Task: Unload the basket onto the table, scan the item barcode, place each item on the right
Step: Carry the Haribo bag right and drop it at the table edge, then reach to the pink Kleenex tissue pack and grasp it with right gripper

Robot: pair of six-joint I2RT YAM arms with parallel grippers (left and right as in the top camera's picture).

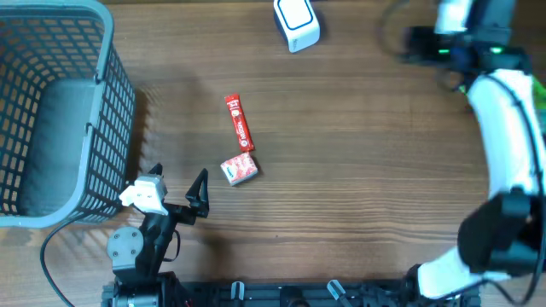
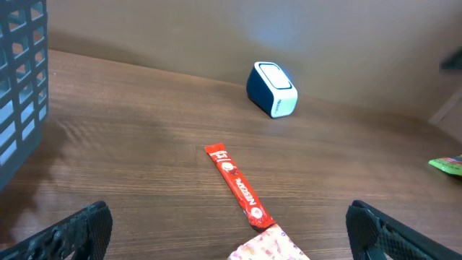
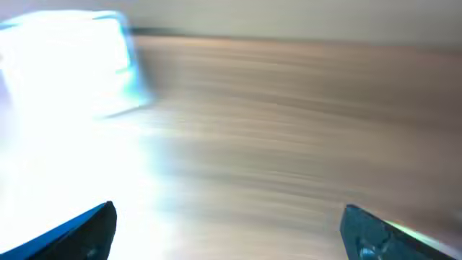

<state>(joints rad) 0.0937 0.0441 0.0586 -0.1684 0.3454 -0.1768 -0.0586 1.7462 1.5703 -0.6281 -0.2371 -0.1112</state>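
Left fingers (image 2: pixel 79 231) and right fingers (image 3: pixel 86 225) stand spread, empty. Red sachet (image 1: pixel 240 122), centre of the overhead frame, is probably light, limp and slick: pinch across its narrow middle.

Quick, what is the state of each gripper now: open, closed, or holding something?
Left gripper: open, holding nothing.
Right gripper: open, nothing between the fingers, though its view is blurred.

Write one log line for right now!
left pincer: open, empty | right pincer: open, empty, view blurry | red packet: not picked up | scanner: untouched
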